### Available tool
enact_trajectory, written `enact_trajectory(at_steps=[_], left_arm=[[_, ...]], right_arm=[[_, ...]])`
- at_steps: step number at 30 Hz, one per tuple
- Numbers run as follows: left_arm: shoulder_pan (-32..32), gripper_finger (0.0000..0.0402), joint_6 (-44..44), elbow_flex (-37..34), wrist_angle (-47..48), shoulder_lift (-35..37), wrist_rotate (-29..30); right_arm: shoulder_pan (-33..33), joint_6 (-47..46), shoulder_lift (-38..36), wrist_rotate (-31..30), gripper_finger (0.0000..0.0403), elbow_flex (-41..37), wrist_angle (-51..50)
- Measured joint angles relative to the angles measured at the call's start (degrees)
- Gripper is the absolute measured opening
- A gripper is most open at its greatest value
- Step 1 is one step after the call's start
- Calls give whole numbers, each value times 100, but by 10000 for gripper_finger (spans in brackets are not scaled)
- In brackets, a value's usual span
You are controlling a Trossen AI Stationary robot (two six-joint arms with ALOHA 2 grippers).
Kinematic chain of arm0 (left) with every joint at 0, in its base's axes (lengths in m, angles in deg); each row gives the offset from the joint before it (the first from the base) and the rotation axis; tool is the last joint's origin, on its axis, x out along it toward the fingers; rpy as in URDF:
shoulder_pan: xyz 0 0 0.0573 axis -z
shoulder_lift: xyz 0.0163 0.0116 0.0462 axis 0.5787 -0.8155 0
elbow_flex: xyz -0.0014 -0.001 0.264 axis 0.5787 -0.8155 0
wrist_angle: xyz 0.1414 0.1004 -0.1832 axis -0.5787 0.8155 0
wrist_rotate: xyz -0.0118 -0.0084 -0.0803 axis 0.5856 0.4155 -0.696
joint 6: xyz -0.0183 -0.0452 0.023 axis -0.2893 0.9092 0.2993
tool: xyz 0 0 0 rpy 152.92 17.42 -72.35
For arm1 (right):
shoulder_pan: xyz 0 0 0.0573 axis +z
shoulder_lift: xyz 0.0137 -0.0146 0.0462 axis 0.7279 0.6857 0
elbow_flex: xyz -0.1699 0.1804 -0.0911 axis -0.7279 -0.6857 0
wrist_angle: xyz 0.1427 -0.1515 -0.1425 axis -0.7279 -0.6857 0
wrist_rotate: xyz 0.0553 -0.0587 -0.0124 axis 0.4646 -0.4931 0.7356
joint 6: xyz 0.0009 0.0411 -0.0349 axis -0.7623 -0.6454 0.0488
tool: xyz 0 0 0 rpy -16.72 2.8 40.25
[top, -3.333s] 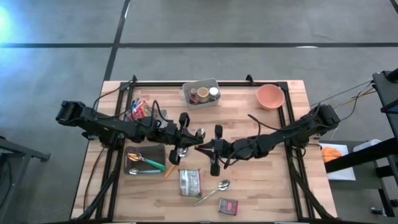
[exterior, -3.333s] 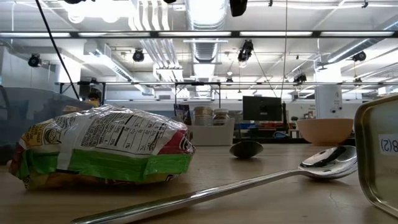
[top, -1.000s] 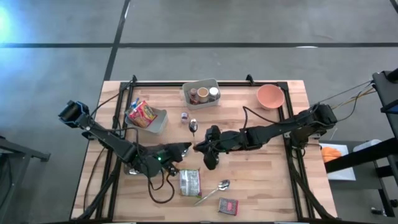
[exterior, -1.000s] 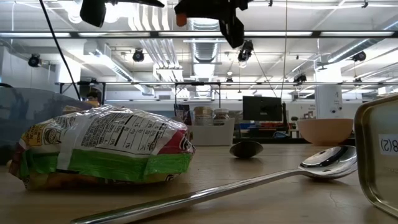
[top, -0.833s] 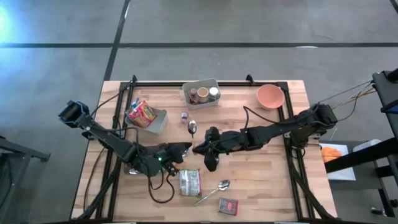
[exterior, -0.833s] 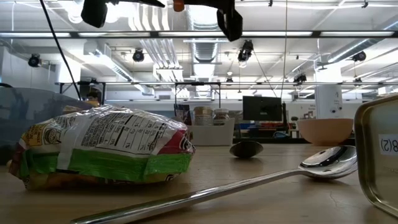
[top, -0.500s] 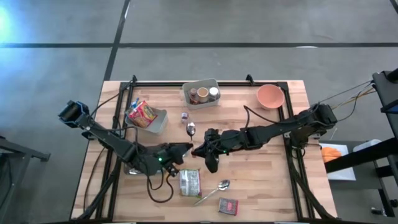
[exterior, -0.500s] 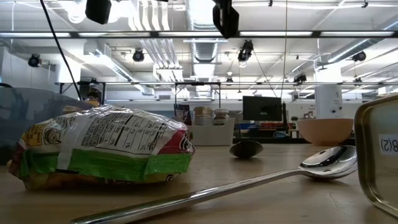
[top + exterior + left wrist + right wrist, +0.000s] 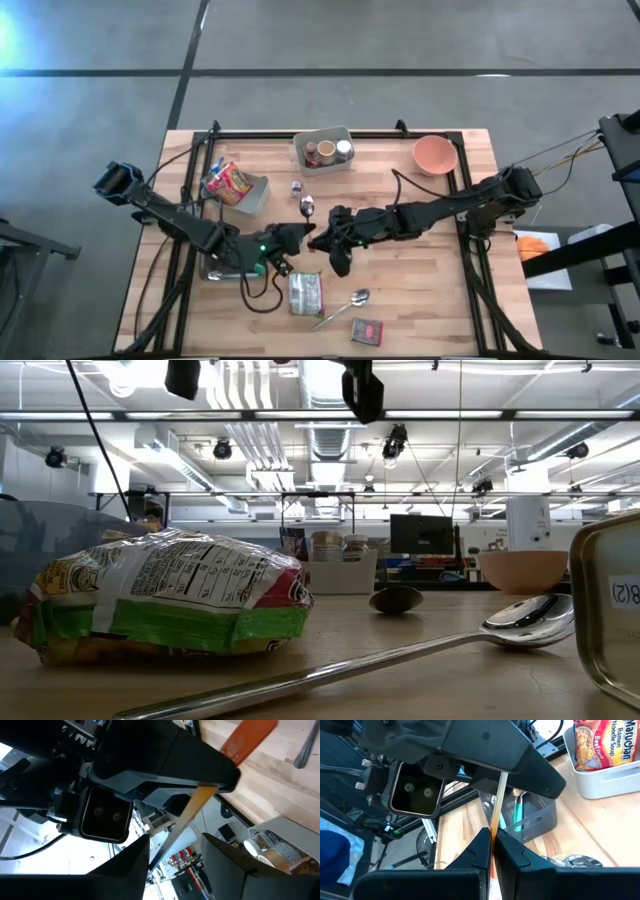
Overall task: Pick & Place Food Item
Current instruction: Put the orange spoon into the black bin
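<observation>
Right gripper (image 9: 491,851) clamps a thin orange-handled metal spoon (image 9: 496,805) above the light wooden table (image 9: 420,300). Left gripper (image 9: 298,236) meets it; grip state unclear.

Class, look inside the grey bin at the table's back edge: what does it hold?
The grey bin holds small jars: brownish lids and one white lid show. Anything beneath them is covered, and labels are too small to read.

You see a pale matt wood table (image 9: 420,290), glossy metal spoon (image 9: 400,656), crinkled shiny plastic packet (image 9: 165,600), smooth matt pink bowl (image 9: 434,155), grey plastic bin (image 9: 322,150) at the table's far edge.
</observation>
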Motion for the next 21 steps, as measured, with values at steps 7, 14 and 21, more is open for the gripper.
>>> enact_trajectory(at_steps=[7, 14, 21], left_arm=[[-70, 94, 3, 4, -10, 0, -63], [-70, 10, -66, -4, 82, 2, -2], [-70, 4, -40, -9, 101, 2, 305]], right_arm=[[-7, 13, 4, -5, 8, -8, -17], [0, -64, 4, 55, 9, -11, -18], [-4, -18, 4, -44, 9, -8, 4]])
